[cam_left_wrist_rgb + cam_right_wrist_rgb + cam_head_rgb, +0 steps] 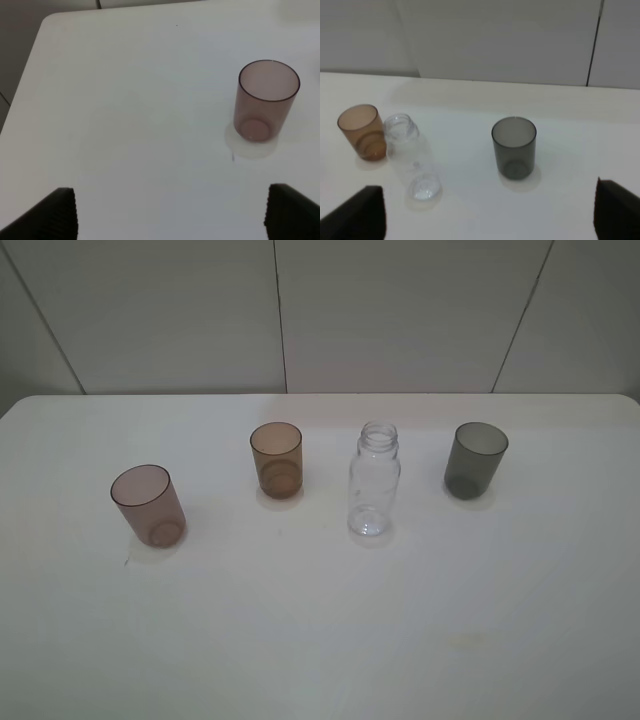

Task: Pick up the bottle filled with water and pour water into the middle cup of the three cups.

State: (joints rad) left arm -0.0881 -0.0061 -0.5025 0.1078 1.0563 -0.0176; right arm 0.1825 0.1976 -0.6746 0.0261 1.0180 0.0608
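On the white surface [320,640], the pinkish cup [149,505] sits at nine o'clock, the middle cup [276,459] at eleven, the bottle [374,480] just right of centre, the grey cup [475,459] at two. All upright. Left claw [170,212] and right claw [487,212] both spread wide, empty.

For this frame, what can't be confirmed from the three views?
- Water level in the bottle: clear on white in the exterior view, and blurred in the right wrist view.
- Left gripper: only two finger tips show at the left wrist view's edge, the rest cut off.
- Right gripper: likewise cut off by the frame edge.
- Both arms: outside the exterior view.
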